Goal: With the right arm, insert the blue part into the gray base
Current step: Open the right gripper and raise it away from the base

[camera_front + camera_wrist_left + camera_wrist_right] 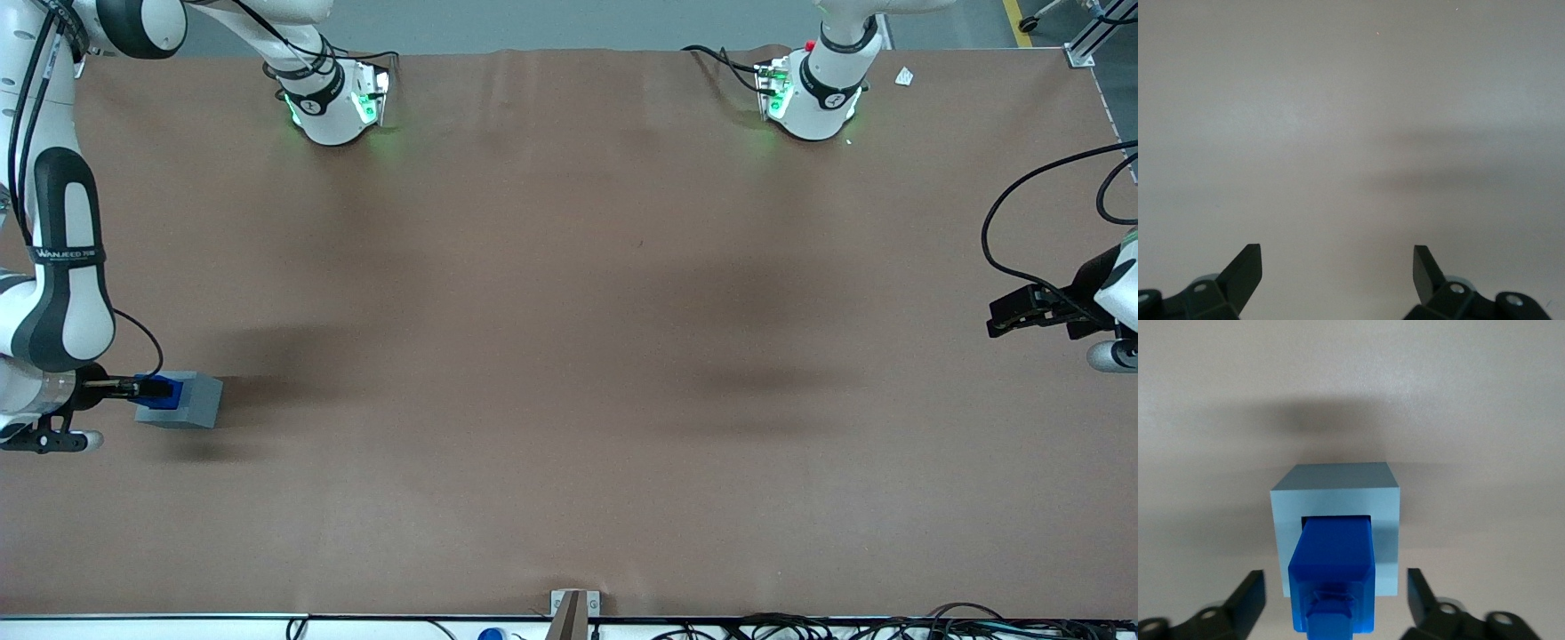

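Note:
The gray base (197, 402) stands on the brown table toward the working arm's end. The blue part (165, 391) sits with one end sunk in the base's square socket and its narrower stud end sticking out. In the right wrist view the blue part (1333, 563) fills the socket of the gray base (1338, 495). My right gripper (1335, 579) is open. Its black fingers (1248, 595) stand well apart on either side of the blue part with a gap to it on both sides. In the front view the gripper (147, 388) is right over the block.
Two white arm bases (333, 102) (813, 93) stand at the table's edge farthest from the front camera. The parked arm's black gripper (1022, 313) hangs at its end of the table. A small metal bracket (574, 606) sits at the nearest edge.

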`<state>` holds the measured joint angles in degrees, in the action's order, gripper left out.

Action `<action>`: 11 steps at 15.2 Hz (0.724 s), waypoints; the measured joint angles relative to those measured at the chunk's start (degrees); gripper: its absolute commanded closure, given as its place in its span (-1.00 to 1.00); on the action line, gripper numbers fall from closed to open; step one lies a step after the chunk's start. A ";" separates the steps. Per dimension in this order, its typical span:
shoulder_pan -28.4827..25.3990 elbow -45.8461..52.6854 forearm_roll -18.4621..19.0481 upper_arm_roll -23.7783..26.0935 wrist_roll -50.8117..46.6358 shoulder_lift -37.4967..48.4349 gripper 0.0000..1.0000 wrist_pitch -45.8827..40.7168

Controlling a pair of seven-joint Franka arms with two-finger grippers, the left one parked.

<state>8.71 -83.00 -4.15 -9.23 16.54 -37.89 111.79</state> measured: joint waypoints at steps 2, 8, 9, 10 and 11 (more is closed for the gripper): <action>-0.20 0.72 0.00 0.25 0.00 0.08 -1.00 -0.12; -1.92 3.19 0.00 0.52 0.00 8.07 -1.00 -7.64; -2.58 3.33 0.00 0.56 0.00 10.81 -1.00 -9.24; -3.41 3.36 0.02 0.59 0.00 13.47 -1.00 -10.85; -4.34 3.36 0.03 0.60 0.00 16.10 -1.00 -12.88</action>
<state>4.37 -79.64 -4.12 -8.63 16.54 -21.79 98.91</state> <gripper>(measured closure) 0.000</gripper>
